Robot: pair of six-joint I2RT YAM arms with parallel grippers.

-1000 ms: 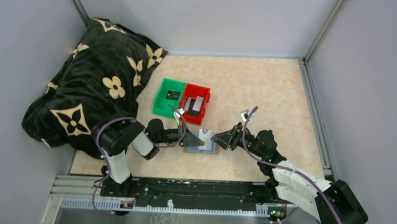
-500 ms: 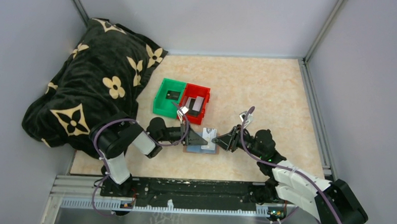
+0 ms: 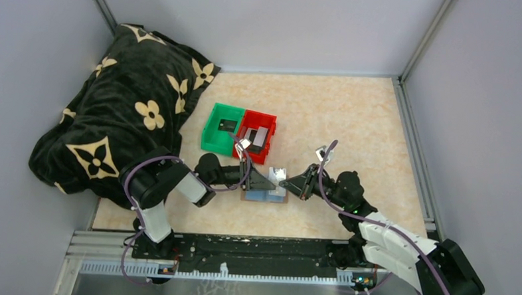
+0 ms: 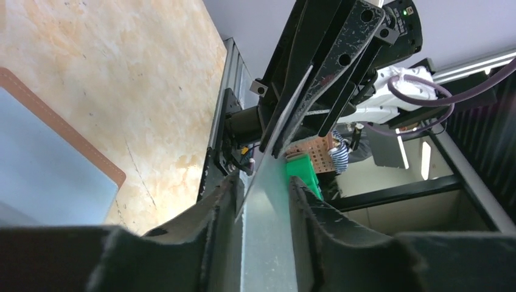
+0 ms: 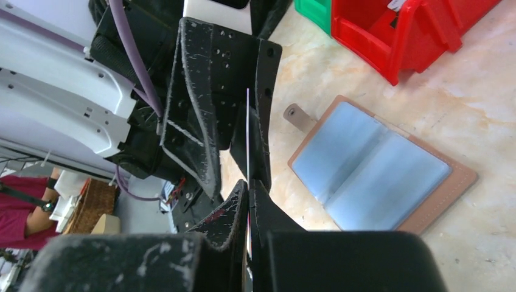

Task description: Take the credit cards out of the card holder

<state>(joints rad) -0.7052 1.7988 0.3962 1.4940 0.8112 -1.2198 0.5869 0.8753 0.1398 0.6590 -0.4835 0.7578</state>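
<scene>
Right gripper (image 5: pixel 248 182) tight on grey card (image 4: pixel 266 243) edge-on, left gripper (image 4: pixel 263 182) parted around it (card holder (image 5: pixel 371 170) open beneath).

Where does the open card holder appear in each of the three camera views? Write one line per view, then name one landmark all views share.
Top external: the card holder lies open on the table, centre of the picture, between the two arms' tips.
Left wrist: card holder at the left edge, only one corner showing.
Right wrist: card holder right of centre, blue lining up.
Shared landmark: the grey card just above the holder, in all three.
</scene>
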